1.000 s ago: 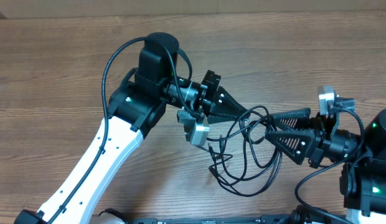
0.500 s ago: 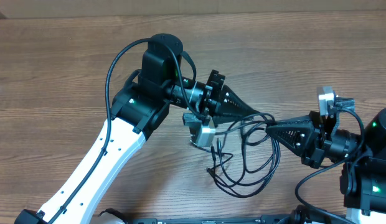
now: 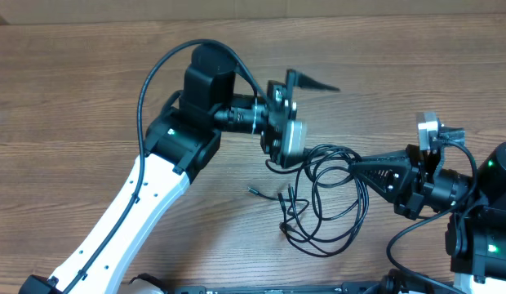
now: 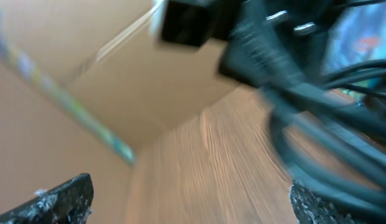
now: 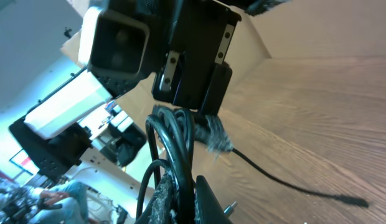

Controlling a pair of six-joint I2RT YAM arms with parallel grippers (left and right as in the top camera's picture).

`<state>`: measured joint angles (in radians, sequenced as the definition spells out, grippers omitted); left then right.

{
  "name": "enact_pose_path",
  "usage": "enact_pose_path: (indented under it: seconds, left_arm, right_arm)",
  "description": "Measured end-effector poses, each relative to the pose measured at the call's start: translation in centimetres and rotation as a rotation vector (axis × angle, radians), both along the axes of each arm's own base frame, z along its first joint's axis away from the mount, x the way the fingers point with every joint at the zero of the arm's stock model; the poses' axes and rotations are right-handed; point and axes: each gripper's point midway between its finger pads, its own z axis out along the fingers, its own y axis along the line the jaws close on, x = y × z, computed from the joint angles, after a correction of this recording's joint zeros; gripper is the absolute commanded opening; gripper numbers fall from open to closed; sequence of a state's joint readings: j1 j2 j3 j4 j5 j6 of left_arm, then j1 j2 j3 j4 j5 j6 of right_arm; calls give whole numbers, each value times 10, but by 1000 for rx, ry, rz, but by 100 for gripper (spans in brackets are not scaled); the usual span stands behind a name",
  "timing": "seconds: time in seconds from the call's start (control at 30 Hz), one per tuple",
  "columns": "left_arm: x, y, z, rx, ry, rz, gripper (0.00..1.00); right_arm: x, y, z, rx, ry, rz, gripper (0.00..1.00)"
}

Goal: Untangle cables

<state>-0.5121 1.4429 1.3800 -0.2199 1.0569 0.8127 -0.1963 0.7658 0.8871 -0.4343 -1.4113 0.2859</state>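
The cables are thin black cords looped in a tangle in the air above the wooden table between the two arms. One loose plug end lies to the tangle's left. My right gripper is shut on a bunch of loops at the tangle's right top. In the right wrist view the cords run up from between its fingers. My left gripper is wide open and holds nothing. One of its fingers points right, above and apart from the tangle. The left wrist view is blurred, with dark cords at its right.
The left arm's white link crosses the table's left front, its thick black wire arching over it. The right arm's base stands at the right edge. A cardboard wall closes the table's far side.
The left gripper has let go of the cables, opened wide and drawn away. The right gripper has shut on the loops. The tangle still hangs in the air.
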Motion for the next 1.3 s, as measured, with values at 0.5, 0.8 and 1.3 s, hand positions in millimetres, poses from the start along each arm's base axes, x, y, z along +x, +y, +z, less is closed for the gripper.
enact_pose_path:
  seconds: [0.5,0.8,1.3]
  left_arm:
    - [63,47,-22,-6,755,435,100]
    - [23,59,-28,58,1027,446,100]
    - [-52,19,-34,213,916,157,100]
  right_arm:
    - [24,-13,-25,-83,43,-180,4]
    - [30,-18,-35,-173,-57,-220,4]
    - [11,-7,-33,-160,-136,-98,4]
